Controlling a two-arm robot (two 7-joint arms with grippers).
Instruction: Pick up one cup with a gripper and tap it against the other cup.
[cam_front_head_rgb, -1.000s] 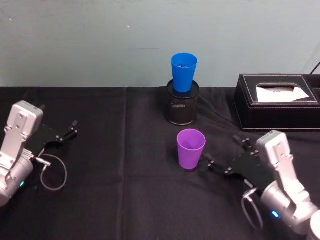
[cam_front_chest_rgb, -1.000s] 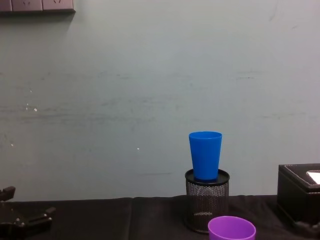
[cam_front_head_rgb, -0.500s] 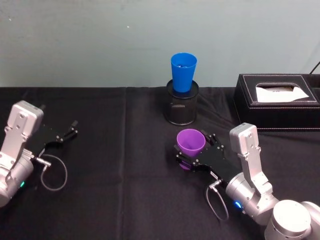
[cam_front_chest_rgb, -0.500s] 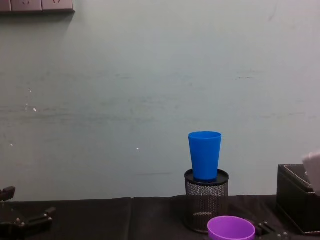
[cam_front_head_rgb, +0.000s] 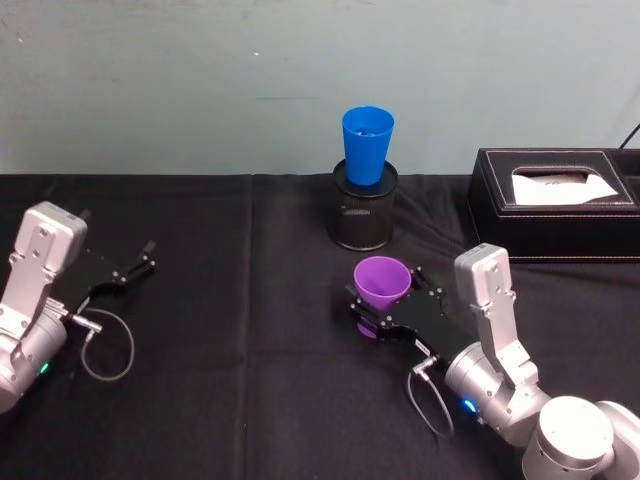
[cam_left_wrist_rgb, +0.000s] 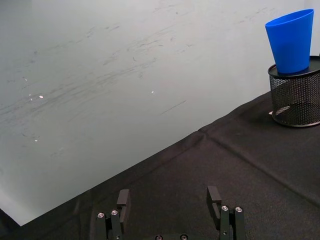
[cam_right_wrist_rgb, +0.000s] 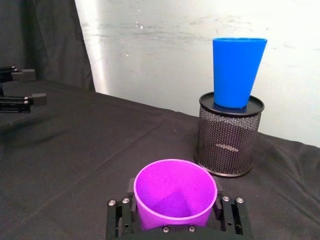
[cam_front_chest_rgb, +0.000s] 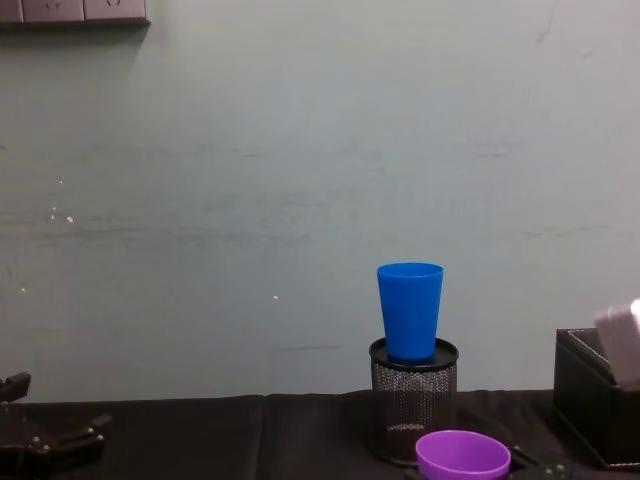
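Note:
The purple cup (cam_front_head_rgb: 381, 284) stands on the black cloth in front of the mesh holder (cam_front_head_rgb: 364, 215), and the blue cup (cam_front_head_rgb: 367, 145) stands upright on top of that holder. My right gripper (cam_front_head_rgb: 384, 302) reaches in from the right and is closing on the purple cup, one black finger on each side of it. The right wrist view has the purple cup (cam_right_wrist_rgb: 175, 192) close between the fingers (cam_right_wrist_rgb: 220, 205), with the blue cup (cam_right_wrist_rgb: 238, 72) beyond it. My left gripper (cam_front_head_rgb: 145, 258) rests open at the far left, nothing between its fingers.
A black tissue box (cam_front_head_rgb: 555, 205) sits at the back right of the table, close behind my right arm. A pale wall runs along the table's far edge. A loose cable (cam_front_head_rgb: 105, 345) loops beside my left arm.
My right gripper swung in from the right and is closing around the purple cup, which still sits where it was before. The left arm has not moved.

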